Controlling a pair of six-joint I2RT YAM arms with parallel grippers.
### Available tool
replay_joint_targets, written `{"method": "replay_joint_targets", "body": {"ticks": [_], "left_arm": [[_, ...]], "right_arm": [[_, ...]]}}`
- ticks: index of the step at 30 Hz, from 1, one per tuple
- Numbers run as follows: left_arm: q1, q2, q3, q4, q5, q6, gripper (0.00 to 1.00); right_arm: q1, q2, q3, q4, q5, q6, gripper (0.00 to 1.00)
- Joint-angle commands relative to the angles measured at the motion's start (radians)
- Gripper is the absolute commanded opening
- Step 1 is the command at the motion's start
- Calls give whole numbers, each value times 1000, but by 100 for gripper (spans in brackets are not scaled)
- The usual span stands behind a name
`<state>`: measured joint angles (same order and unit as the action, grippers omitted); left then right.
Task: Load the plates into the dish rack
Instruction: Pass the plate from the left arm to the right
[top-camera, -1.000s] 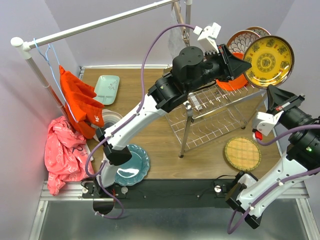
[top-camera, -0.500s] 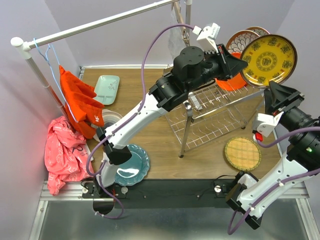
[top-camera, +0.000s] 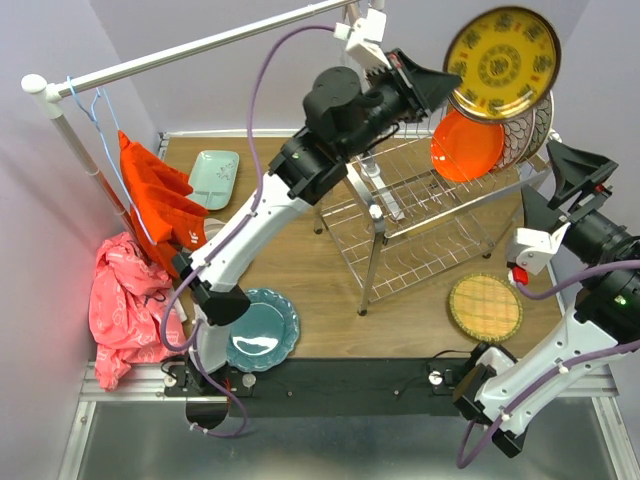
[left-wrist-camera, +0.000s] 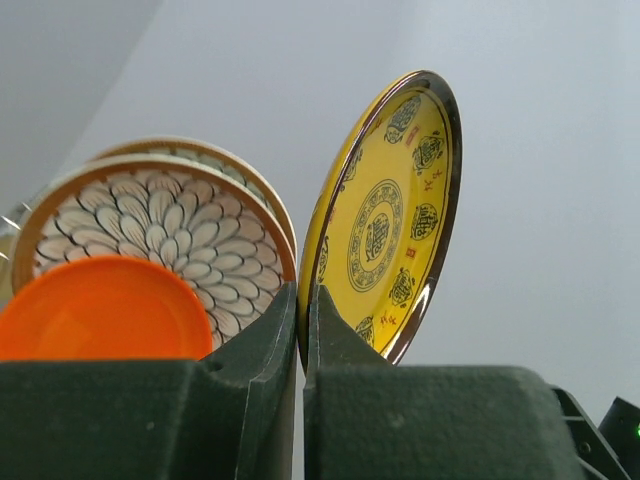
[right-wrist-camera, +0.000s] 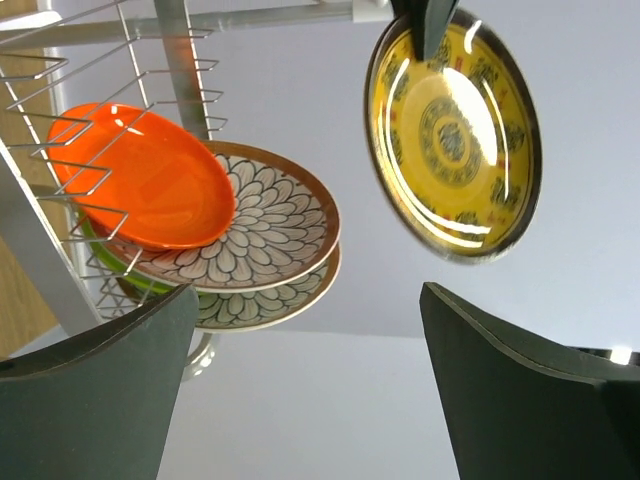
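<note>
- Near the dish rack's (top-camera: 420, 215) far end, from overhead, the dark-yellow patterned plate (top-camera: 500, 63) is gripped at its rim by the left gripper (top-camera: 447, 92). The right gripper (top-camera: 556, 185) is spread wide, apart from it.
- At the left wrist, the jaws are pinched narrowly on that rim, with the orange plate (left-wrist-camera: 100, 310) to their left.
- At the right wrist, the patterned plate is seen above the wide-open fingers (right-wrist-camera: 480, 380).

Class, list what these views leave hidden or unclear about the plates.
Lime green plate: right wrist view, only a sliver shows under the orange plate.
Rear floral plate: left wrist view, mostly behind the front floral plate.
Teal plate: top view, left edge covered by the left arm.
Yellow patterned plate: left wrist view, bottom rim sunk inside the left tool.
</note>
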<state>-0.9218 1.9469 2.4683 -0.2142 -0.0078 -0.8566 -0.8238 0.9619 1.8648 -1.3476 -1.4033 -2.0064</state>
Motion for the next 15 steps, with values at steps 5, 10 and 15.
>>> {"method": "replay_joint_targets", "body": {"ticks": [5,10,15], "left_arm": [[73,-120,-28,87,-17,112,0],[92,-141,-57,93,-18,217,0],[101,-161,-100,116,3,290,0]], "right_arm": [[-3,32,109,83,-120,564,100],[-11,47,45,614,-88,1385,100],[-9,104,27,768,-48,1834,100]]}}
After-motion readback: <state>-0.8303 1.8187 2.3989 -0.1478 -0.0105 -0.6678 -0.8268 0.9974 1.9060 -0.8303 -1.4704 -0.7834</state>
